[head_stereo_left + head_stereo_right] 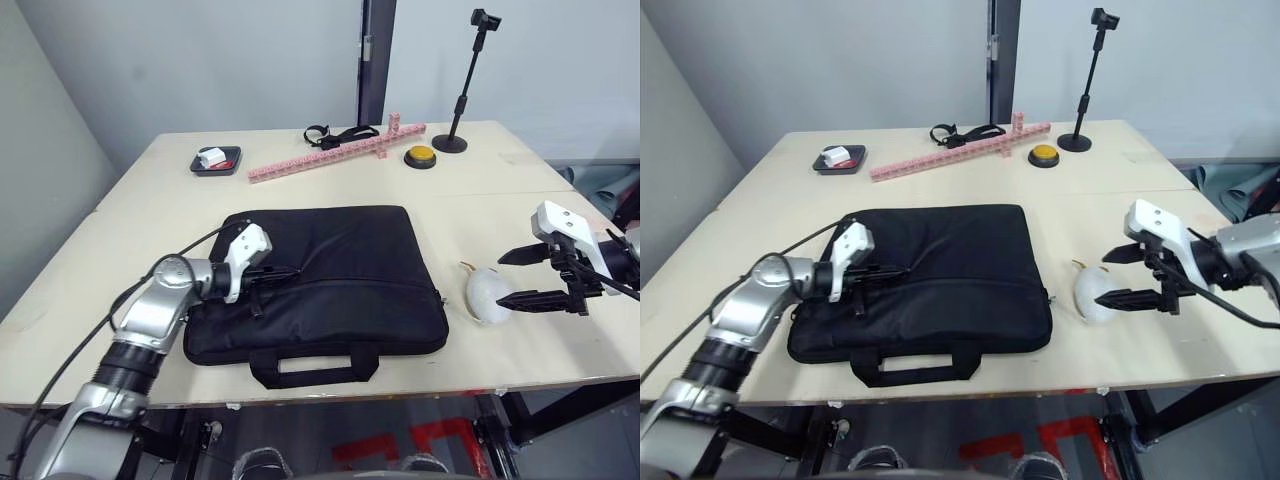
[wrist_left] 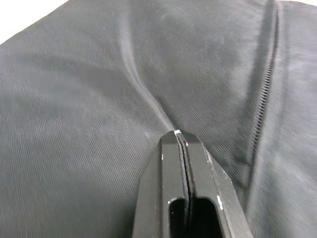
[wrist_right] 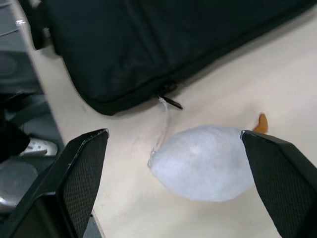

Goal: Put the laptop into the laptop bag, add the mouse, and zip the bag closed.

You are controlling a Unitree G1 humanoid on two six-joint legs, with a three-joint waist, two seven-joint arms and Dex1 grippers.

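The black laptop bag (image 1: 345, 262) lies flat on the table with its handles (image 1: 313, 367) toward the front edge. My left gripper (image 1: 288, 272) rests on the bag's left part, fingers (image 2: 190, 163) pressed shut, and a raised crease of the fabric runs into their tips. My right gripper (image 1: 501, 281) is open to the right of the bag, its fingers (image 3: 81, 166) on either side of a white egg-shaped lump (image 3: 203, 161) with an orange bit, apart from it. A zipper pull (image 3: 170, 101) sticks out of the bag's edge near the lump. The laptop and the mouse are out of view.
At the back of the table stand a black tray (image 1: 203, 167) holding a white and red item, a long pink block strip (image 1: 335, 152), a black strap (image 1: 335, 134), a yellow button (image 1: 420, 156) and a black stand (image 1: 462, 95). The bag's handles lie close to the table's front edge.
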